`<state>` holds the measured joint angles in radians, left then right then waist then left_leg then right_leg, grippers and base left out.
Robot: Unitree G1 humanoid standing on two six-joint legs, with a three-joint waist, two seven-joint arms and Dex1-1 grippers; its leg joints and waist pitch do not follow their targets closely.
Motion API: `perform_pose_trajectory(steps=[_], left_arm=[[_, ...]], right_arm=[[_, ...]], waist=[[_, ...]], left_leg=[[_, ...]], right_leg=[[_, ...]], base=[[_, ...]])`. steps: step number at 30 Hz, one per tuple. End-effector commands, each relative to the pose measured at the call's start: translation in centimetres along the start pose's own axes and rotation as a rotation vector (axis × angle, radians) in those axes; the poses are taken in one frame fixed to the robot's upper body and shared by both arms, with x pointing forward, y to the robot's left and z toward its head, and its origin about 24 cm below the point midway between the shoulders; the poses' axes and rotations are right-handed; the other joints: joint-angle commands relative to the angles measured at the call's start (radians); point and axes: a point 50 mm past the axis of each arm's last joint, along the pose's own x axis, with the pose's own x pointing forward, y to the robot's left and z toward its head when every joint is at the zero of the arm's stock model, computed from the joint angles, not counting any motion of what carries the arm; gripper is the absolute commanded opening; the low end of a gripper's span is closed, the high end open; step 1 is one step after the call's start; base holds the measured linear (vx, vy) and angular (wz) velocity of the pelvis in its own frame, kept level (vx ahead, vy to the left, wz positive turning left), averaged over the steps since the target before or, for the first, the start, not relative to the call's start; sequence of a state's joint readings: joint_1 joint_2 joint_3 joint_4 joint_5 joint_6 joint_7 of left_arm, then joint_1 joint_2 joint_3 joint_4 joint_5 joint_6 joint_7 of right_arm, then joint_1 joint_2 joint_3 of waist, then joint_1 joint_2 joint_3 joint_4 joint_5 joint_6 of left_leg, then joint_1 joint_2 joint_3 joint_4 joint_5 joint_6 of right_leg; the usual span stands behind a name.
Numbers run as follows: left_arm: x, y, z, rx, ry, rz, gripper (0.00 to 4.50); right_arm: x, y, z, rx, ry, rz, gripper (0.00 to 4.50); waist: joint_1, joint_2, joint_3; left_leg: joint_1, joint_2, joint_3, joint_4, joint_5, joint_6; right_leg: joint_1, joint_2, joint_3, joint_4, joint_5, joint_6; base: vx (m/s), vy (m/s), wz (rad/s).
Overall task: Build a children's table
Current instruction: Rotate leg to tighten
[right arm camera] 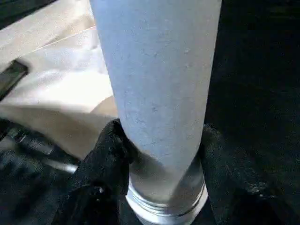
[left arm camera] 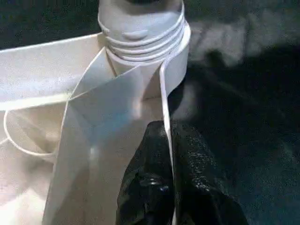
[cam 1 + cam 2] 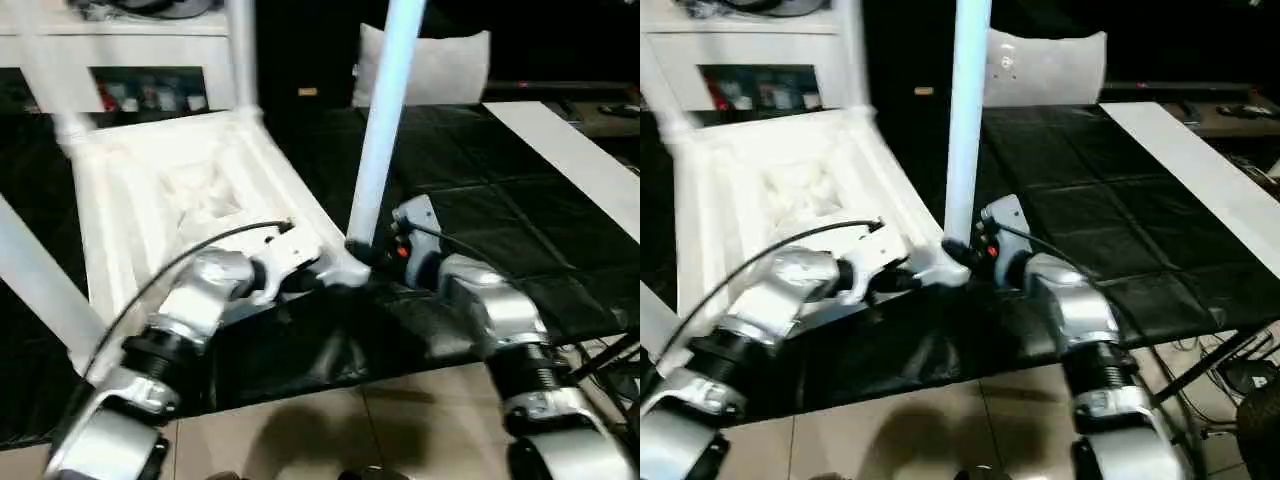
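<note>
Right wrist view: leg point(image 1: 159, 84) between fingers point(image 1: 101, 159)

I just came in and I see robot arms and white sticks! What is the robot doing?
The robot is building a little white table. The tabletop lies upside down on a black mat, with its legs pointing up. The left gripper is shut on a thin rib of the tabletop near a corner, moving it along. The right gripper has its jaws around the bottom of one leg, right where the leg goes into the corner socket.
</note>
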<state>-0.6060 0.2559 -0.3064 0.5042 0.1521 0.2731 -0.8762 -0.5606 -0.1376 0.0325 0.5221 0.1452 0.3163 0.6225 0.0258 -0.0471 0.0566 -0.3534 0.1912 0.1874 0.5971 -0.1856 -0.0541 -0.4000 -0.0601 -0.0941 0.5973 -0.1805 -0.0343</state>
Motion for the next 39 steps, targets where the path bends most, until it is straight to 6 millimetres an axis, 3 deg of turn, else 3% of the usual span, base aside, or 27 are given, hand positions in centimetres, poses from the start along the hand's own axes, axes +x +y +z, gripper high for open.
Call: perform_pose_trajectory(steps=[1, 5, 6, 9, 13, 15, 17, 25, 30, 39], left_arm=[[1.9, -2.1, 3.5, 0.065, -0.114, -0.117, 0.0], [1.6, -1.7, 3.3, 0.069, -0.1, -0.086, 0.0], [1.4, -1.6, 3.0, 0.084, -0.095, -0.084, 0.0], [1.1, -1.3, 2.3, 0.113, -0.079, -0.082, 0.0], [0.2, -1.2, 1.1, 0.145, -0.05, -0.144, 0.0], [-0.2, -1.3, 0.8, 0.173, -0.049, -0.181, 0.0], [-0.8, -1.2, 0.4, 0.225, -0.043, -0.235, 0.0], [-2.6, -1.9, -0.7, 0.311, -0.018, -0.498, 0.0], [-3.0, -2.4, -0.7, 0.355, 0.0, -0.596, 0.0], [-2.9, -2.3, -0.6, 0.42, 0.019, -0.659, 0.0]], right_arm=[[1.0, 1.0, 0.1, -0.013, 0.004, -0.002, 2.46], [0.3, 1.2, 0.6, -0.002, -0.057, 0.057, 2.78], [-0.1, 1.0, 0.7, -0.015, -0.066, 0.073, 2.88], [-1.1, 0.6, 0.6, -0.068, -0.067, 0.138, 3.13], [-3.3, -0.4, 0.5, -0.148, -0.041, 0.244, 3.45], [-3.9, -0.9, 0.6, -0.176, -0.024, 0.261, 3.65], [-4.8, -1.4, 0.7, -0.217, 0.014, 0.315, 3.86], [-6.5, -2.0, 0.8, -0.308, 0.109, 0.514, 3.86], [-6.7, -1.3, 0.8, -0.284, 0.131, 0.64, 3.39], [-6.0, 0.4, -0.2, -0.236, 0.152, 0.772, 2.51]], waist=[[0.009, 0.009, -0.062], [0.02, 0.006, -0.067], [0.025, 0.008, -0.069], [0.043, 0.008, -0.074], [0.058, 0.006, -0.07], [0.06, 0.005, -0.066], [0.061, 0.007, -0.065], [0.069, 0.001, -0.065], [0.08, 0.002, -0.067], [0.09, 0.005, -0.068]], left_leg=[[0.009, 0.043, -0.029, -0.071, -0.256, 0.005], [0.011, 0.047, -0.022, -0.069, -0.208, 0.024], [0.005, 0.047, -0.022, -0.069, -0.183, 0.031], [0.003, 0.048, -0.018, -0.067, -0.119, 0.059], [0.003, 0.046, -0.016, -0.067, -0.127, 0.069], [0.005, 0.048, -0.019, -0.07, -0.166, 0.055], [0.008, 0.05, -0.02, -0.071, -0.178, 0.045], [0.006, 0.052, -0.018, -0.07, -0.186, 0.041], [0.008, 0.057, -0.015, -0.069, -0.163, 0.052], [0.009, 0.056, -0.017, -0.07, -0.175, 0.033]], right_leg=[[0.04, -0.097, 0.057, -0.104, -0.452, -0.096], [0.042, -0.094, 0.063, -0.087, -0.311, -0.155], [0.048, -0.095, 0.064, -0.079, -0.27, -0.166], [0.054, -0.095, 0.065, -0.065, -0.149, -0.183], [0.057, -0.094, 0.064, -0.069, -0.173, -0.178], [0.054, -0.097, 0.061, -0.079, -0.264, -0.157], [0.051, -0.097, 0.061, -0.084, -0.298, -0.146], [0.049, -0.098, 0.061, -0.08, -0.316, -0.143], [0.05, -0.096, 0.06, -0.068, -0.248, -0.177], [0.048, -0.098, 0.06, -0.074, -0.298, -0.154]], base=[[0.0, 0.0, 0.0], [0.0, 0.0, 0.0], [0.0, 0.0, 0.0], [0.0, 0.0, 0.0], [0.0, 0.0, 0.0], [0.0, 0.0, 0.0], [0.0, 0.0, 0.0], [0.0, 0.0, 0.0], [0.0, 0.0, 0.0], [0.0, 0.0, 0.0]])
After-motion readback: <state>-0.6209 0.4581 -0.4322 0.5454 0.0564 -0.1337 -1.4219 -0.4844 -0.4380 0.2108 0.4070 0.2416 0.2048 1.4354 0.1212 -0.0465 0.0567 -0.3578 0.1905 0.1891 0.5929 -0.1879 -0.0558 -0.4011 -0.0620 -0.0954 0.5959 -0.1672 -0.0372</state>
